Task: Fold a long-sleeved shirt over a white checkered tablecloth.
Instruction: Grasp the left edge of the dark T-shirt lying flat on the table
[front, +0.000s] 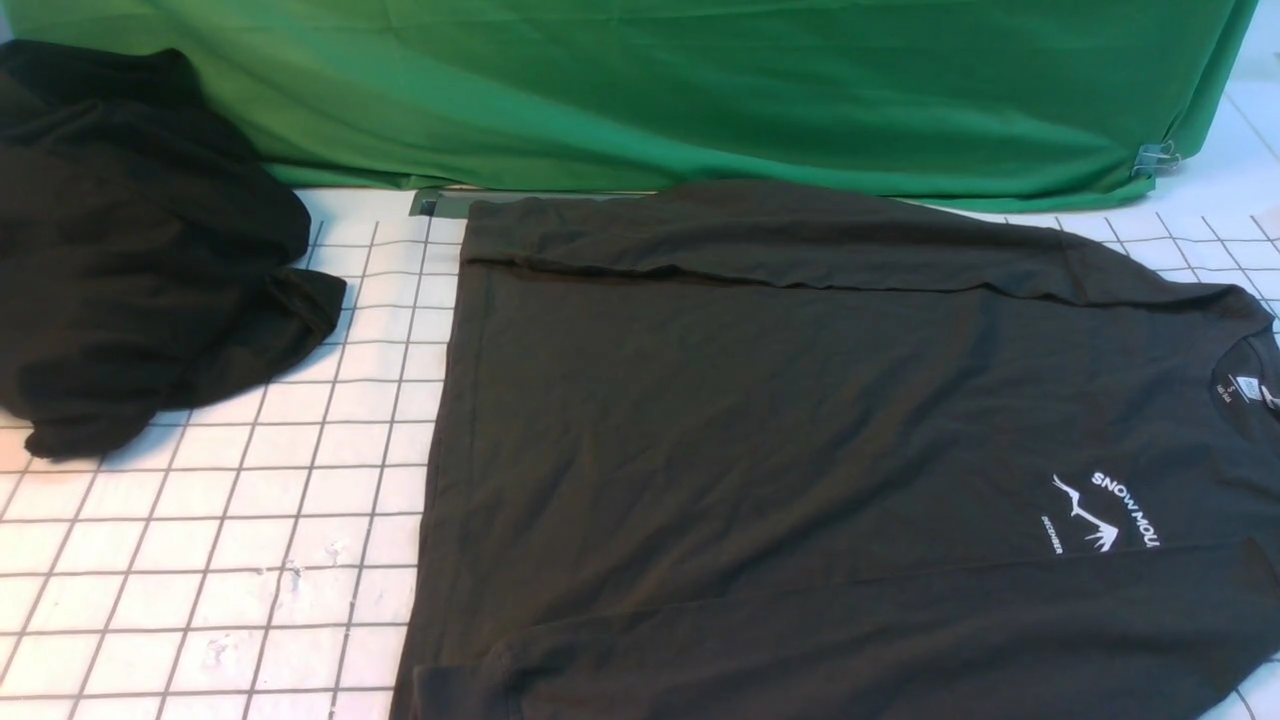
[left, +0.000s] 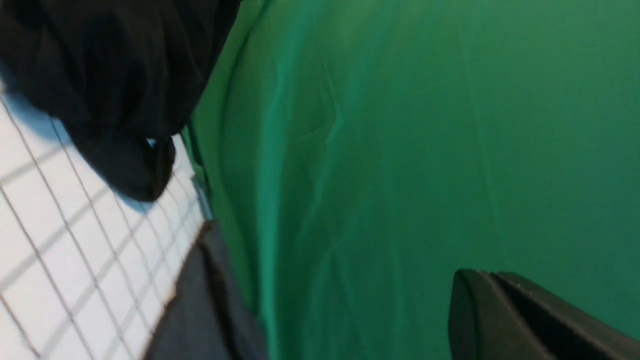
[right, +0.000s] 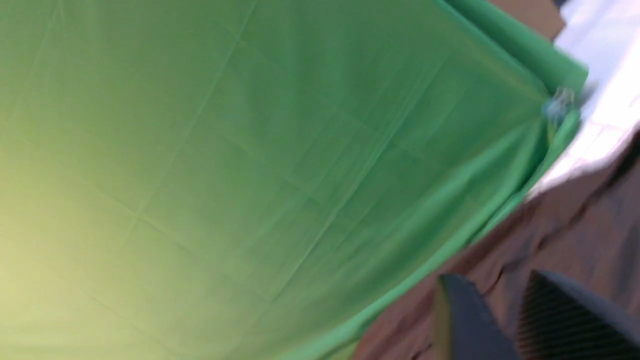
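The long-sleeved shirt (front: 780, 420) lies flat on the white checkered tablecloth (front: 300, 500), collar at the right and hem at the left. One sleeve is laid across its far edge, the other across its near edge. Neither gripper shows in the front view. In the left wrist view my left gripper (left: 482, 274) is shut and empty, held in the air before the green cloth, with a shirt corner (left: 200, 310) off to one side. In the right wrist view my right gripper (right: 490, 277) stands open above the shirt (right: 575, 225), with nothing between its fingers (right: 465, 315).
A crumpled pile of dark garments (front: 130, 260) sits at the far left of the tablecloth. A green cloth backdrop (front: 640, 90) hangs along the far edge, held by a metal clip (front: 1155, 157) at its right end.
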